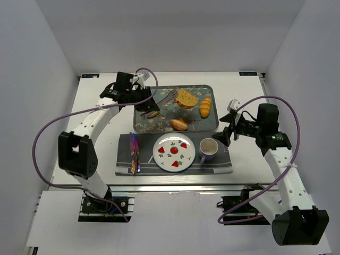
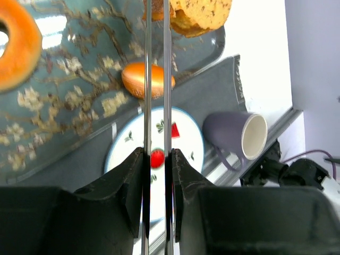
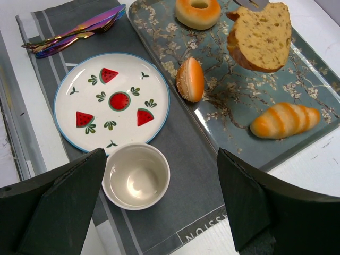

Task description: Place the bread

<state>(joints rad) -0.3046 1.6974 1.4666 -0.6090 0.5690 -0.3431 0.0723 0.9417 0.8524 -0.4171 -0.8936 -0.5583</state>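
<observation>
A thick slice of seeded bread (image 1: 186, 98) is held up above the floral tray (image 1: 197, 123), also seen in the right wrist view (image 3: 263, 37). My left gripper (image 1: 150, 101) is shut on metal tongs (image 1: 169, 96). In the left wrist view the two tong arms (image 2: 166, 79) run from between my jaws (image 2: 157, 154) up to the slice (image 2: 199, 13). The tips pinch it. My right gripper (image 1: 226, 133) is open and empty, hovering over the purple cup (image 3: 136, 175).
The tray holds a striped roll (image 3: 284, 120), a small bun (image 3: 191, 78) and a bagel (image 3: 197, 11). In front, a grey placemat (image 1: 223, 164) carries a watermelon plate (image 1: 173, 151), the cup (image 1: 209, 149) and iridescent cutlery (image 1: 134, 153).
</observation>
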